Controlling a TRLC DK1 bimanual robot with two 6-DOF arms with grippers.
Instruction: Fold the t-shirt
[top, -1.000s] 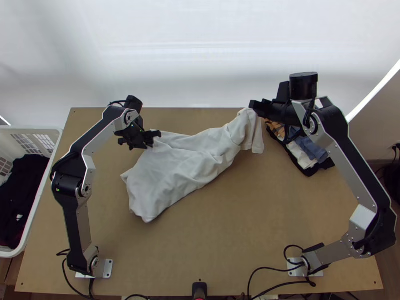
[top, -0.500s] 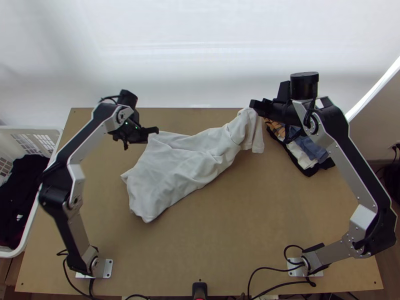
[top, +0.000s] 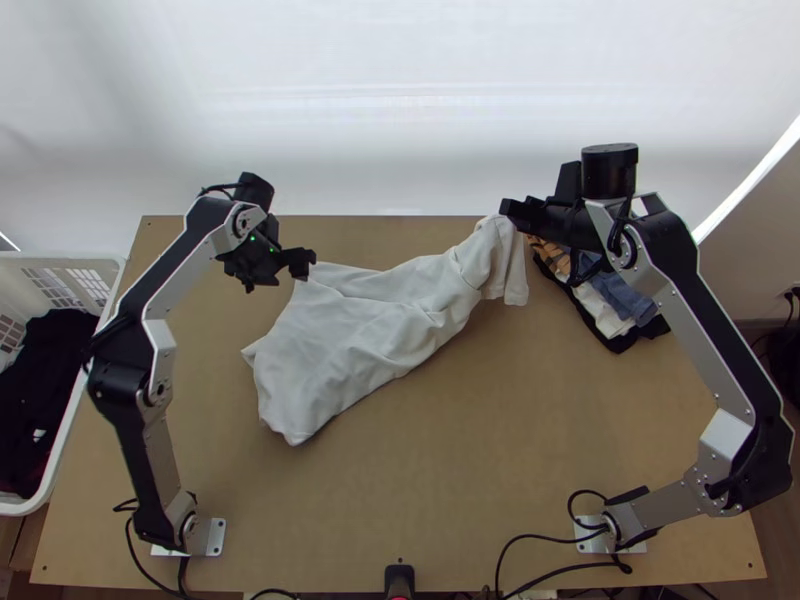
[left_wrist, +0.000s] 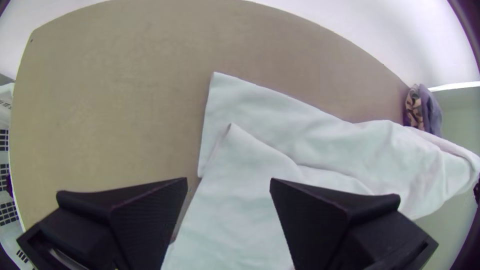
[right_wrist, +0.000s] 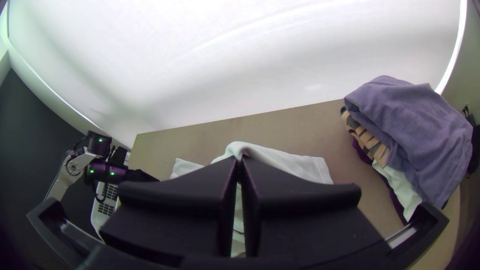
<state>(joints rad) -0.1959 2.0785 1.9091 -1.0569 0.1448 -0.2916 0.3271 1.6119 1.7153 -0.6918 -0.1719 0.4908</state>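
1. Across the middle of the top view, the white t-shirt (top: 350, 345) lies slantwise and rumpled on the table (top: 450, 480), its broad end at centre left, its narrow end raised at upper right.
2. At that raised end, the right gripper (top: 508, 211) has its jaws pressed together on the cloth, part of which hangs down beside them.
3. At upper left, the left gripper (left_wrist: 229, 184) stands by the shirt's far left corner, jaws wide apart and holding nothing.
4. Judging progress, I would call it early: one end is gripped, and the left wrist view shows two layers with their corners out of line, but no neat fold.
5. What seems left is a second grip, pulling the cloth straight, the folds themselves, and perhaps a place on the stack of clothes (top: 627, 295) at right.
6. As for the surface, it is light wood, with black cables (top: 560, 537) along the lower edge.
7. Around it, a pale backdrop (top: 400, 110) fills the top, and a white basket (top: 20, 262) of dark clothes (top: 50, 370) sits at far left.
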